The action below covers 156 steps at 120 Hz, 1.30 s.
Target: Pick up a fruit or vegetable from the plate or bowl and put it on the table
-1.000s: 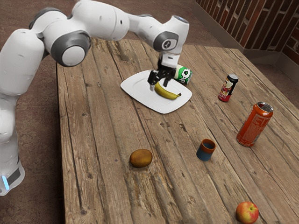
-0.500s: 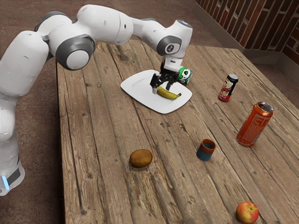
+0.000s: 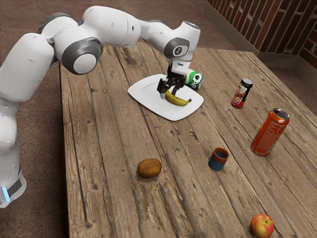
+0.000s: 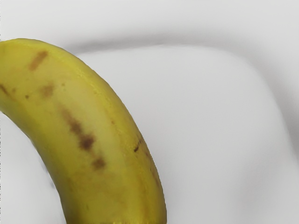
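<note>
The banana (image 3: 178, 100) lay under the parted hand (image 3: 167, 92), long axis stem-first toward the plate's (image 3: 148, 96) corner at the exterior view's right.

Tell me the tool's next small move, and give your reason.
I'd shift the tool slightly toward the banana's middle, fingers apart, before closing. In the exterior view it is down near the end opposite the dark tip, while most of the banana lies to one side on the plate; a grip nearer the middle would probably balance better.
</note>
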{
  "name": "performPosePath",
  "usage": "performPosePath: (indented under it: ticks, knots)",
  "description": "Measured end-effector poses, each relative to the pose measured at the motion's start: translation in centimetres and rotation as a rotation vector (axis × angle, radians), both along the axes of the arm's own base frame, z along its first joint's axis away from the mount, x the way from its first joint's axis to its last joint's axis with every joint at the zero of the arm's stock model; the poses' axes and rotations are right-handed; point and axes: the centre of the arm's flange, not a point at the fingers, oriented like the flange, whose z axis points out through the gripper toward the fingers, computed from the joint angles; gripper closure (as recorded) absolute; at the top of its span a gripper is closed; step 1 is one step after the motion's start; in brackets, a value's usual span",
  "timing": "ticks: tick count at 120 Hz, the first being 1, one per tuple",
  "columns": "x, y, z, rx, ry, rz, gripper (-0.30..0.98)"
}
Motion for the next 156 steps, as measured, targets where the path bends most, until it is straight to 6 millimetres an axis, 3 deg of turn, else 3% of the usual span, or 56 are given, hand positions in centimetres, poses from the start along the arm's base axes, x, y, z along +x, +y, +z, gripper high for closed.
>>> performPosePath:
  ticks: [16,36,50,62,78,107,148,156]
  knots:
    - [0.1,0.0,-0.4,-0.004,0.002,0.002,0.42]
    - [0.2,-0.2,-0.6,-0.008,-0.005,0.001,0.48]
    - [0.4,-1.0,1.2,-0.003,-0.036,-0.010,0.50]
    - [1.4,-3.3,4.1,0.008,-0.087,-0.048,0.50]
    - [3.2,-8.5,6.7,0.011,-0.142,-0.126,0.50]
    - [4.9,-14.9,6.8,-0.014,-0.162,-0.223,0.51]
    - [5.9,-17.3,6.0,-0.025,-0.166,-0.259,0.51]
    - [6.0,-17.7,5.9,-0.029,-0.165,-0.265,0.36]
